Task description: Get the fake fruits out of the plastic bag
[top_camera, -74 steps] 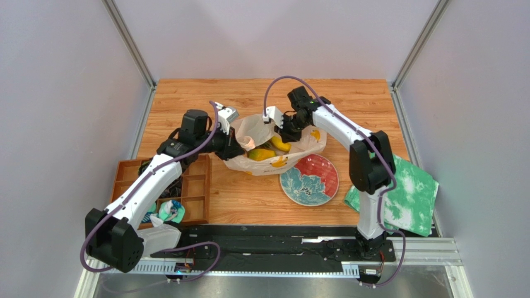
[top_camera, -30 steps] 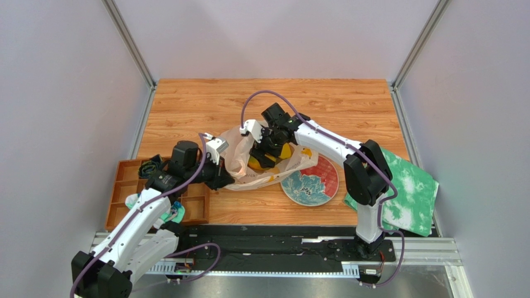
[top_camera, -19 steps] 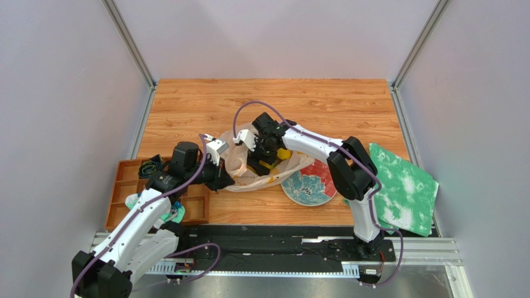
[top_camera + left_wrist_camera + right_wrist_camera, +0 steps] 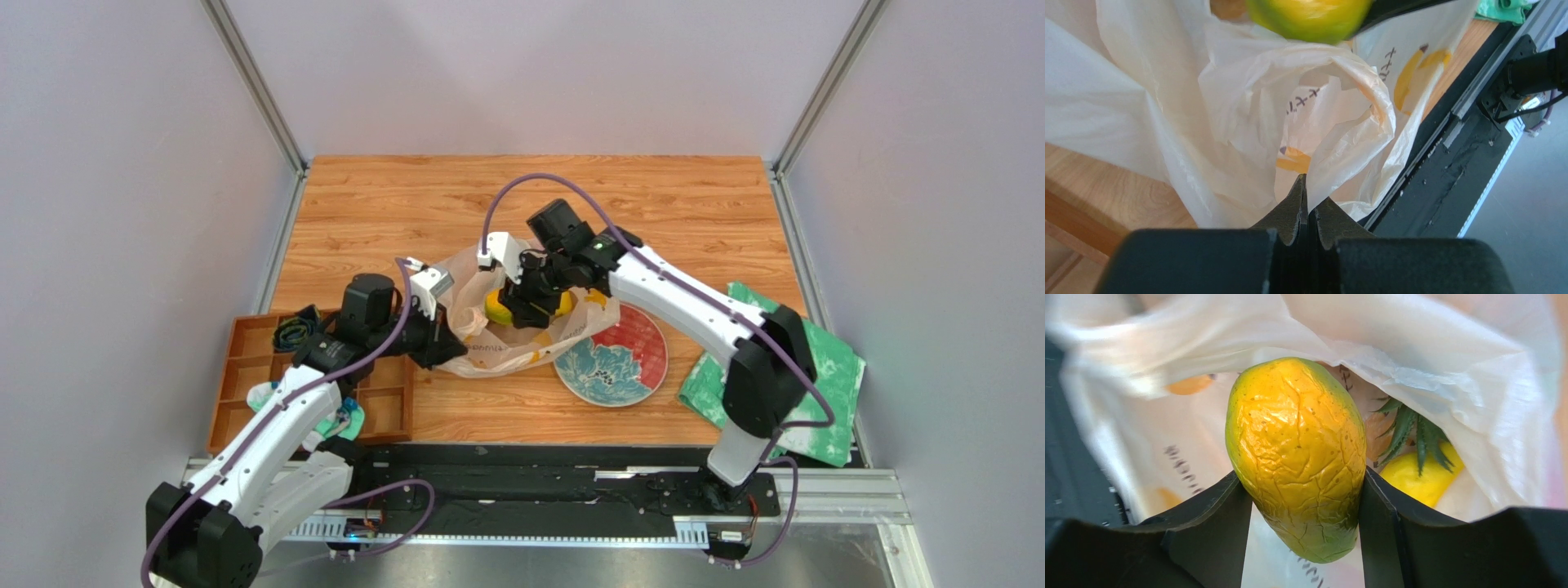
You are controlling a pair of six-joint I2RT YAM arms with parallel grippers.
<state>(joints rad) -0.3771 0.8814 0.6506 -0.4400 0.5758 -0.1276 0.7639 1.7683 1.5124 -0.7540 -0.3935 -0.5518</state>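
The plastic bag (image 4: 521, 341) lies crumpled mid-table with its mouth open upward. My left gripper (image 4: 439, 333) is shut on the bag's left edge; in the left wrist view its tips (image 4: 1308, 195) pinch a fold of the thin white film (image 4: 1247, 116). My right gripper (image 4: 525, 299) reaches into the bag's mouth, shut on a yellow-green mango (image 4: 1296, 447) that fills the gap between both fingers (image 4: 1379, 520). The same mango shows yellow from above (image 4: 499, 304) and at the top of the left wrist view (image 4: 1309, 17). A small leafy pineapple (image 4: 1416, 468) lies deeper in the bag. Another yellow fake fruit lies beside it.
A red and teal flowered plate (image 4: 626, 358) sits just right of the bag. A wooden compartment tray (image 4: 252, 368) stands at the near left under my left arm. A green-and-white cloth (image 4: 816, 368) lies at the right edge. The black mounting rail (image 4: 552, 490) runs along the front.
My right gripper has closed on the mango inside the bag and drawn slightly right, its elbow swinging out to the right. My left gripper keeps its hold on the bag's edge.
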